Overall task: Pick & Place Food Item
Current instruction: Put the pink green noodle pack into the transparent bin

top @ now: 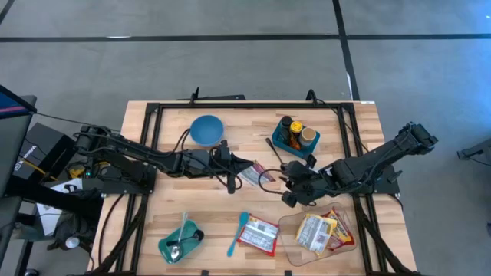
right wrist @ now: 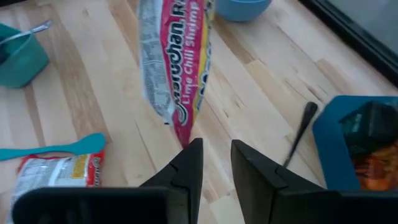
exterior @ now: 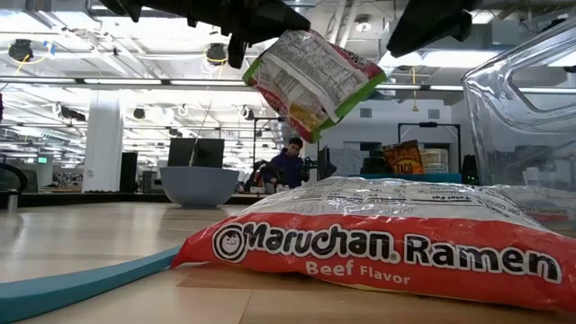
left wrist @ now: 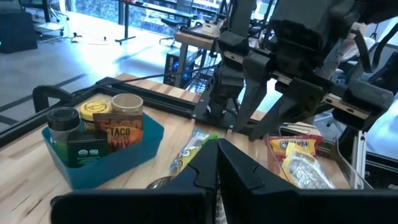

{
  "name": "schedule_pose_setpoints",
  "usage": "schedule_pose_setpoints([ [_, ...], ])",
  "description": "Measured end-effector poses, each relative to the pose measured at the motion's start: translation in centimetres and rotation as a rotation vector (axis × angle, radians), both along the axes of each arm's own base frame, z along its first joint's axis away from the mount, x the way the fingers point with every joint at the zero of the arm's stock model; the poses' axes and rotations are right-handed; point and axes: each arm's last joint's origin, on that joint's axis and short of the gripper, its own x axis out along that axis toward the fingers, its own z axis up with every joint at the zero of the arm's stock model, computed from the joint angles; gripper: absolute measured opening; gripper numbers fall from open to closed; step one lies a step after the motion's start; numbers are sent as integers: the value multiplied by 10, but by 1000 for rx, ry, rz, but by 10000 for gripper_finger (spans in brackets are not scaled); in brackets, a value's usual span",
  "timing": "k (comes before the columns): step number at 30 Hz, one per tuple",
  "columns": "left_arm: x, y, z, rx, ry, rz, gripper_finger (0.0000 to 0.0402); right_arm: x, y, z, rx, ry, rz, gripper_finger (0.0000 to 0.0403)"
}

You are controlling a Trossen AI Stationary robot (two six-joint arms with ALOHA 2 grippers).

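The left gripper (top: 244,164) is closed on the edge of a green-and-red Maruchan lime chili shrimp ramen packet (top: 252,175), which hangs in the air above the middle of the light wooden table (top: 173,211). In the low view the packet (exterior: 310,79) dangles tilted from the dark fingers overhead, clear of the tabletop.

The right gripper (top: 290,186) sits just beside the packet, on its right, with its fingers parted a little and nothing between them. In the right wrist view the hanging packet (right wrist: 176,68) is directly ahead of the two fingertips (right wrist: 189,163), near but not touching.

Around them: a blue round bowl (top: 206,129) stands toward the far edge of the table, and a blue rectangular bin (top: 295,138) holding spice jars and a taco seasoning packet stands to its right, just behind the right arm. A dark utensil (top: 275,147) lies on the wood beside that bin. A clear plastic container (top: 316,237) at the near right corner holds several ramen packets. To its left, a red Maruchan beef flavor ramen packet (top: 258,234) lies flat on the table, with a light blue spatula (top: 237,233) just beside it. Farther left, a teal square bowl (top: 180,244) holds a metal spoon.

In the low view a person (exterior: 286,166) sits in the room well beyond the table.
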Motion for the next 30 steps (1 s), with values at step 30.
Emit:
schedule_pose_setpoints([
  [30,0,-1,-1,0,8,-2,0,19,-3,-7,104,-10,41,187],
])
